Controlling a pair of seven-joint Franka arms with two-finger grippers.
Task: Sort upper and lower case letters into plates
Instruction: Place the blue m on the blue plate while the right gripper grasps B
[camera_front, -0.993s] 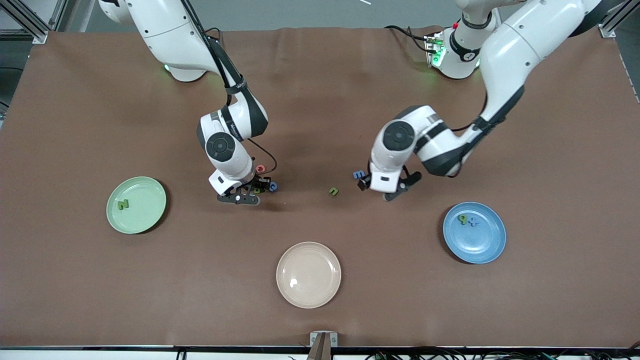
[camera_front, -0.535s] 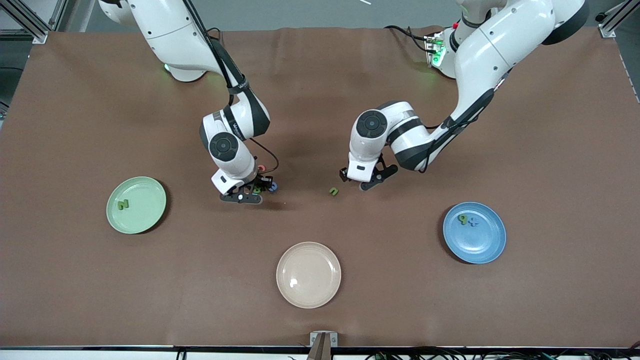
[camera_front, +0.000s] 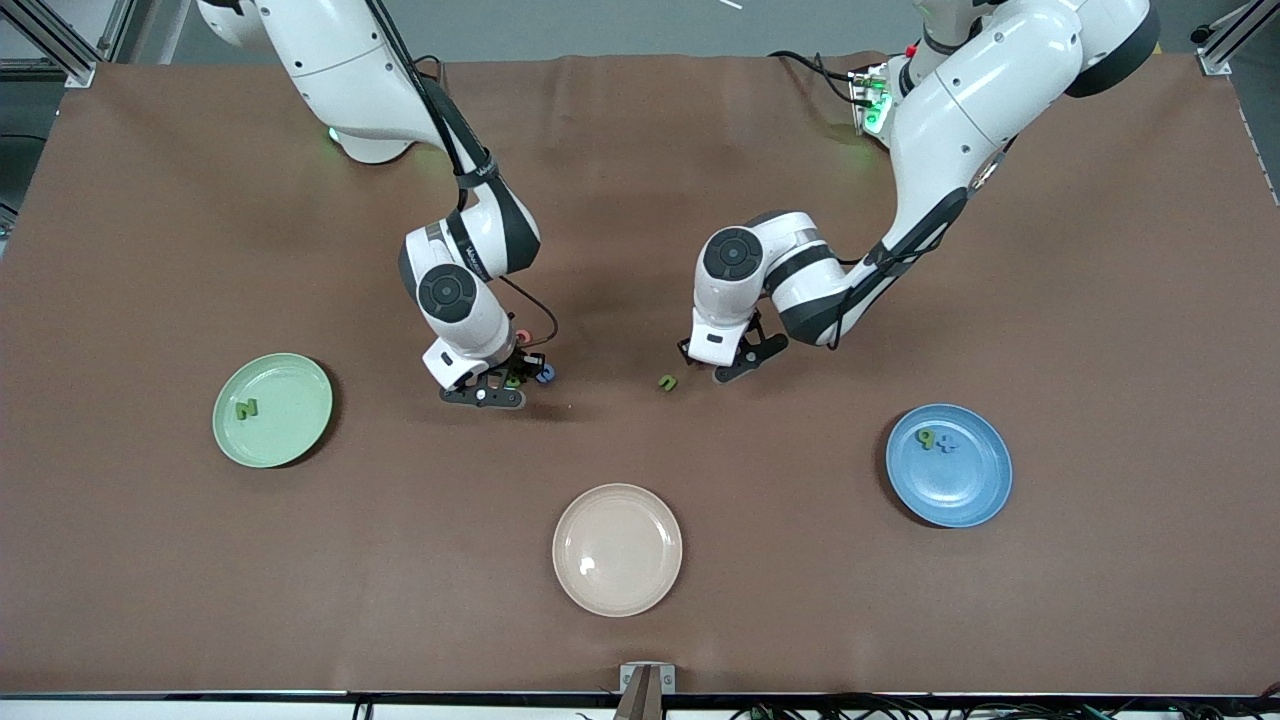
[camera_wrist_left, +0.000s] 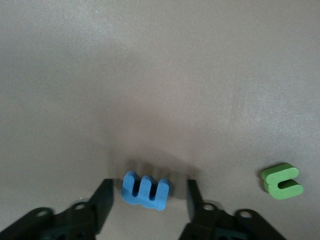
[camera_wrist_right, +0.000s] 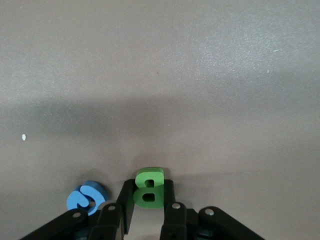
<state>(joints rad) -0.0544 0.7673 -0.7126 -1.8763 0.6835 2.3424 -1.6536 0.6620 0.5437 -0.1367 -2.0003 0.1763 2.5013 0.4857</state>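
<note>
Letters first: right gripper (camera_wrist_right: 145, 212) is clamped on green foam B (camera_wrist_right: 148, 188), lift straight, sparing blue foam S (camera_wrist_right: 86, 197) beside it. Left gripper (camera_wrist_left: 148, 200), half-open, straddles blue foam E (camera_wrist_left: 145, 189).

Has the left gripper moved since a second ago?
Yes. The left gripper shifted toward the right arm's end, closing on the blue E, and away from the blue plate.

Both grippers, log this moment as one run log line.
right gripper: shut on green B | left gripper: open around blue E on table | green plate: one letter | blue plate: two pieces
</note>
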